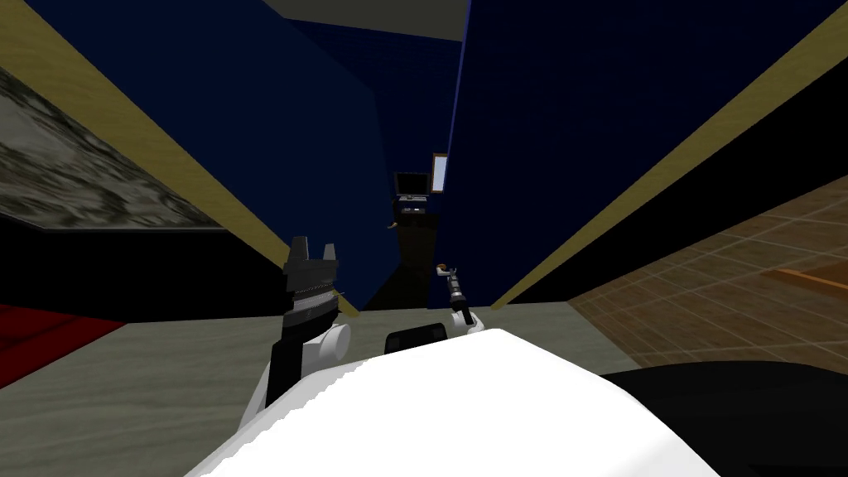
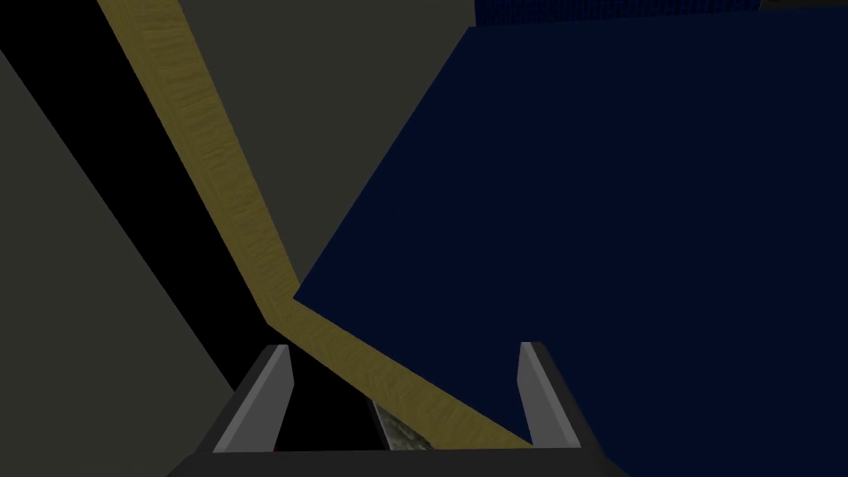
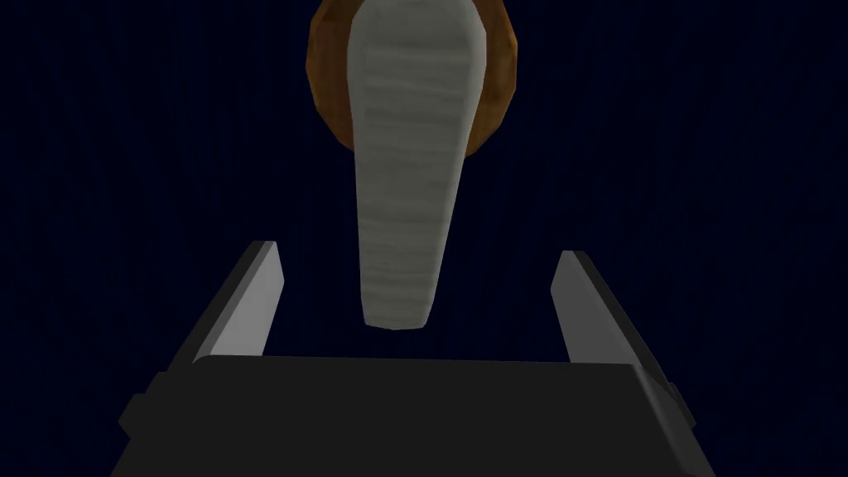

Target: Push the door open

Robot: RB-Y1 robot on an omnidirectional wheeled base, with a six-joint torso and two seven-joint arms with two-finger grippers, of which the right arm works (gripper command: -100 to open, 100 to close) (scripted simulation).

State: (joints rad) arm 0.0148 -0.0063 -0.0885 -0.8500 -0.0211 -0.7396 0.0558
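Note:
A light grey lever handle point(image 3: 410, 190) on a brown round plate point(image 3: 497, 91) sits on a dark blue door point(image 3: 662, 166). My right gripper point(image 3: 418, 248) is open, one finger on each side of the lever's free end and neither touching it. In the head view the right gripper point(image 1: 447, 275) reaches forward to the small handle point(image 1: 443, 267) at the edge of the dark blue panel point(image 1: 530, 149). My left gripper point(image 1: 314, 244) is raised at the left, open and holding nothing. The left gripper point(image 2: 404, 346) faces a blue panel point(image 2: 621, 248) and yellow trim point(image 2: 224, 182).
Dark blue walls with yellow baseboards point(image 1: 646, 174) splay out on both sides. Through a narrow gap ahead stand a dark television point(image 1: 414, 248) and a bright framed window point(image 1: 440, 172). The floor point(image 1: 166, 373) is grey, with a red rug point(image 1: 33, 331) at left and brown tiles point(image 1: 729, 281) at right.

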